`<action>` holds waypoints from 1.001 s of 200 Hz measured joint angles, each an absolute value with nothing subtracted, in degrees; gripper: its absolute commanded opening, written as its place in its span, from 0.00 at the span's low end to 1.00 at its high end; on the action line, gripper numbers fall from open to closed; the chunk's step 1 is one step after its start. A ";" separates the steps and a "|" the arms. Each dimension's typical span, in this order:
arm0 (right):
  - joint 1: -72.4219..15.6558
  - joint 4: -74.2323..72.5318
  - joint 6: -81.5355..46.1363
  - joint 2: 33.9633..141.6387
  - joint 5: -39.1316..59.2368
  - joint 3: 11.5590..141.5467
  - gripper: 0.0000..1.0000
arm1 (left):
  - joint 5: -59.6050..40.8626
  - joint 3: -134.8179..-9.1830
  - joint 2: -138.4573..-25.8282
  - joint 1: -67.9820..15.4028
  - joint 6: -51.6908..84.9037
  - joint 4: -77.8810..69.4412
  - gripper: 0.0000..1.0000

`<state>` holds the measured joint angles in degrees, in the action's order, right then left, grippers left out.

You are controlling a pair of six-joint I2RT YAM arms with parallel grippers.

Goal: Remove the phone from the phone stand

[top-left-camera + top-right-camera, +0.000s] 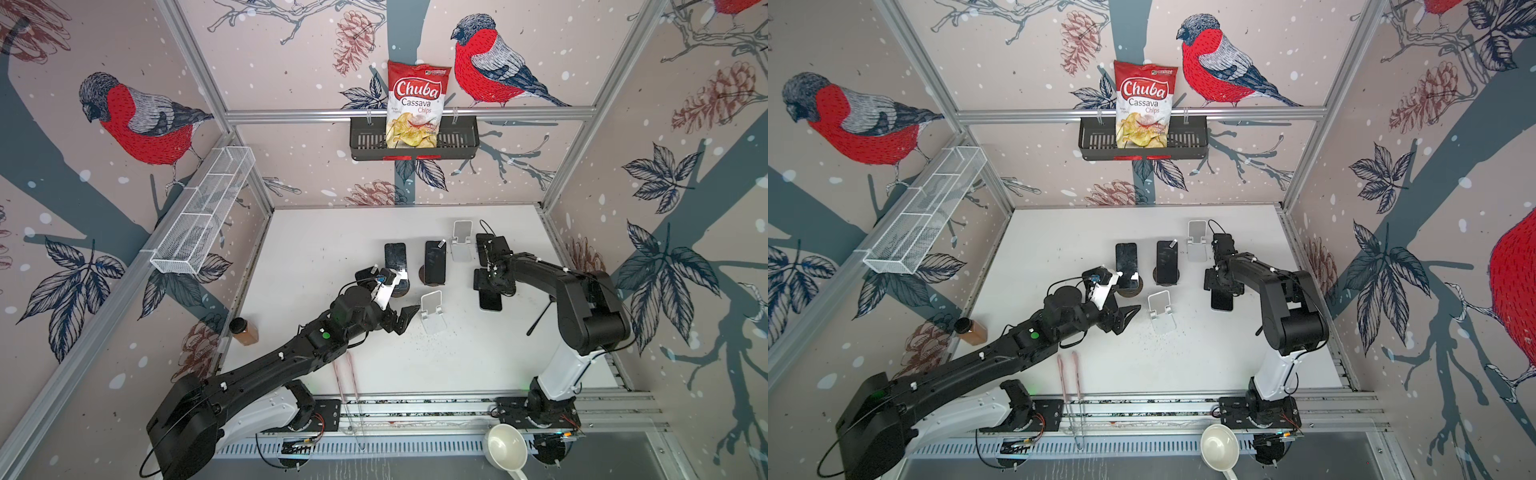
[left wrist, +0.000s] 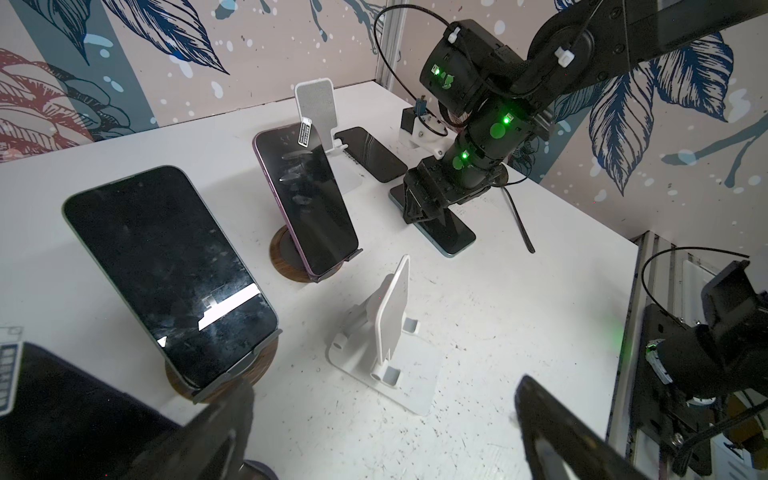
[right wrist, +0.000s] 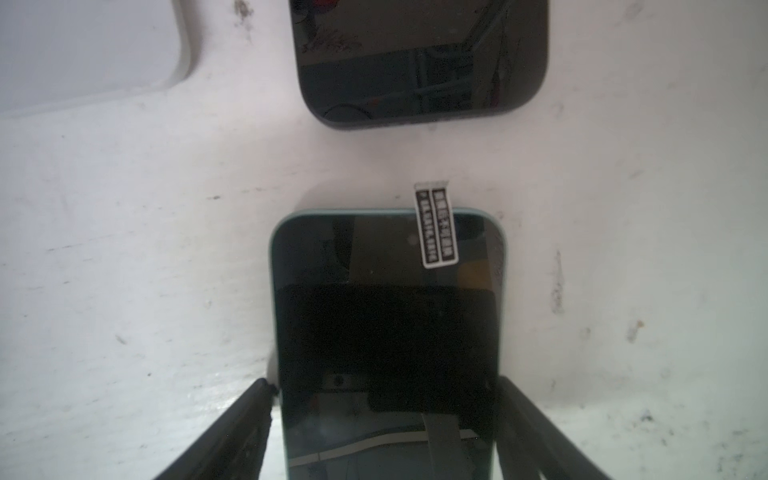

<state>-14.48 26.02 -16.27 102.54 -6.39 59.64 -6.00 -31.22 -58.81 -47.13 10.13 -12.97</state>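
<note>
Two dark phones lean on round wooden phone stands: one [image 1: 395, 257] [image 2: 166, 270] on the left, a purple-edged one [image 1: 435, 262] [image 2: 307, 195] beside it. Two white stands [image 1: 432, 311] [image 1: 461, 241] hold nothing. A teal-edged phone [image 3: 386, 332] [image 1: 490, 300] lies flat on the table. My right gripper [image 3: 384, 384] [image 1: 492, 278] is open astride it, fingers just off its long edges. Another phone [image 3: 419, 62] lies flat behind. My left gripper [image 2: 382, 436] [image 1: 405, 301] hangs open and empty between the left wooden stand and the near white stand [image 2: 390, 328].
A brown spice jar [image 1: 244, 331] stands at the table's left edge. Pink tongs [image 1: 347, 374] lie at the front, and a white ladle [image 1: 505, 446] by the right arm's base. A chips bag [image 1: 415, 104] sits in a black wall basket. A wire basket [image 1: 203, 212] hangs on the left wall.
</note>
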 measured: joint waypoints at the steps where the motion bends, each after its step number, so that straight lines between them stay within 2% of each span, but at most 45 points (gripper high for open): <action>1: -14.50 26.02 -16.29 102.54 -6.42 59.64 0.82 | -6.00 -31.22 -58.78 -47.13 10.13 -12.97 0.97; 51: -14.74 26.26 -16.67 102.76 -9.23 60.07 0.82 | -5.98 -31.20 -58.83 -47.13 10.11 -12.97 0.97; 121: -15.81 26.70 -16.95 103.85 -17.91 61.10 0.82 | -5.98 -31.62 -59.86 -47.13 10.07 -12.97 0.97; 171: -16.99 26.87 -16.80 103.22 -19.22 61.52 0.84 | -5.98 -33.56 -61.69 -47.13 9.02 -12.91 0.97; 200: -17.98 29.17 -16.43 100.86 -16.86 62.02 0.84 | -5.91 -34.76 -62.74 -47.13 9.04 -12.67 0.97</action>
<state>-17.98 29.17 -16.43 100.86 -16.86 62.02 -5.91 -34.76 -62.74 -47.13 9.04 -12.67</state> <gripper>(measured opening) 0.841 0.968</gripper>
